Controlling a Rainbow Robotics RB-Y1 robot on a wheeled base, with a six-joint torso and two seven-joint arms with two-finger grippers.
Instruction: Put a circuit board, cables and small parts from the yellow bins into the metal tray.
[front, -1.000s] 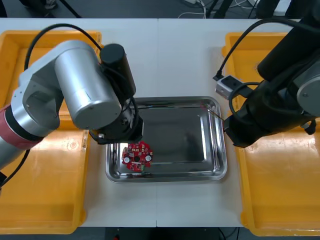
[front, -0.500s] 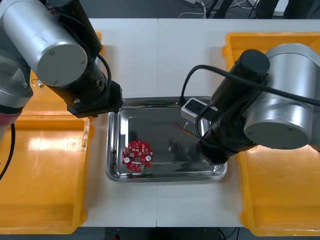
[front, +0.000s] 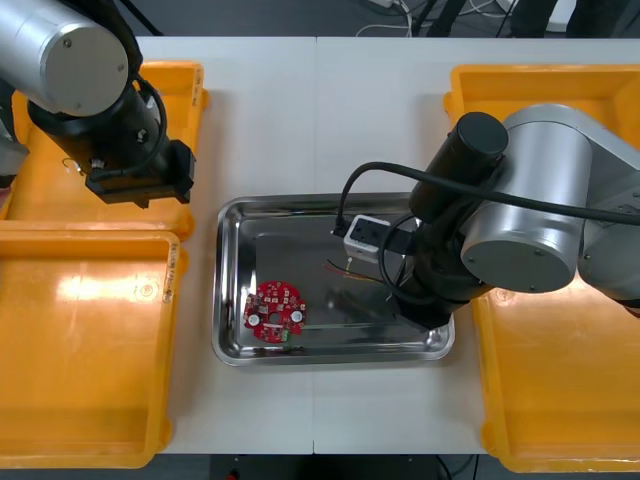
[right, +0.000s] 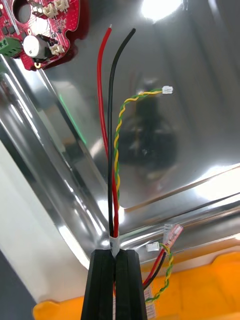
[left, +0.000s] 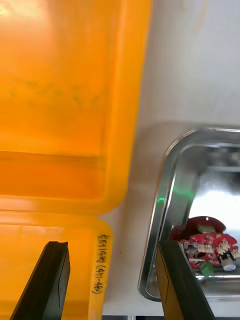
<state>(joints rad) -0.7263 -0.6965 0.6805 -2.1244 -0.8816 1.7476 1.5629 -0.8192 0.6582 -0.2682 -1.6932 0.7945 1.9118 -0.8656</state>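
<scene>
Cables (right: 111, 150), one red, one black and one twisted, are pinched tight in my right end effector (right: 114, 252). They reach out over the shiny tray (front: 232, 345), with their tips pointing toward the red board (front: 273, 310). I cannot tell if they touch the tray. The board lies in the tray, near its left wall. My left end effector (left: 111, 245) is spread wide over the right edge of the back left bin.
</scene>
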